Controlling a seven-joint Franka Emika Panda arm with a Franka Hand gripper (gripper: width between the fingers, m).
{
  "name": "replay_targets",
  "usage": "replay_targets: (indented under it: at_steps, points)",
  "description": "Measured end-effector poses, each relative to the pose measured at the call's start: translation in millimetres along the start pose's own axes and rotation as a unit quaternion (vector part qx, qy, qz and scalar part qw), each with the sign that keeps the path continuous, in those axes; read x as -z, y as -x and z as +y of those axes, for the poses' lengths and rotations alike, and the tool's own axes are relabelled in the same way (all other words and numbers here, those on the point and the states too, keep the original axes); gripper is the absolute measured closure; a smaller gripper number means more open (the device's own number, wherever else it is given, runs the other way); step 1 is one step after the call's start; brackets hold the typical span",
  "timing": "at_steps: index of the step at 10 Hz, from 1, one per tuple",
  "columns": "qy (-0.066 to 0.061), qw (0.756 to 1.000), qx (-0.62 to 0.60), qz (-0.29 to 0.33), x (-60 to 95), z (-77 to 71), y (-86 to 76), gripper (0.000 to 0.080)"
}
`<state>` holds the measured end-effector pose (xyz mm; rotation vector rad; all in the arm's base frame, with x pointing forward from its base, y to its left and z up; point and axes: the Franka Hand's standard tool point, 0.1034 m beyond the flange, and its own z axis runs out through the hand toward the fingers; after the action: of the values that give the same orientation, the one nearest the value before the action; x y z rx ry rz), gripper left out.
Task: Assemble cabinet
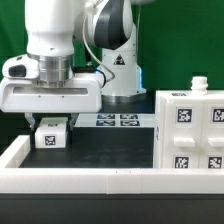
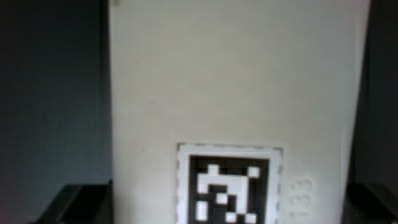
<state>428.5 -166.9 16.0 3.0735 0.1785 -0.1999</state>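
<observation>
Black table (image 1: 108,150) is framed by a low rim; a tagged white panel (image 1: 50,136) (held flat) is clamped by the gripper (image 1: 51,124), well apart from the cabinet body (image 1: 190,135).

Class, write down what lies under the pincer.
A small white tagged panel piece sits directly under the pincer. It is gripped.

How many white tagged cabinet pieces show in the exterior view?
2. A small panel piece at the exterior view's left, beneath the arm; the large boxy body at its right. The arm may hide others.
</observation>
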Motion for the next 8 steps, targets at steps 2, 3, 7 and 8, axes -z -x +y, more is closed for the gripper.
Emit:
replay_targets:
  at_steps: [2, 3, 7, 8]
  points:
    - [0.000, 1.000, 0.000, 0.000, 0.0, 0.0, 0.0, 0.0241]
    - [0.000, 1.000, 0.000, 0.000, 0.0, 0.0, 0.0, 0.0241]
    - [-0.016, 1.000, 0.012, 0.010, 51.7, -22.0, -15.3, 0.0239]
    - [-0.022, 1.000, 0.013, 0.014, 71.2, -32.3, -20.8, 0.0239]
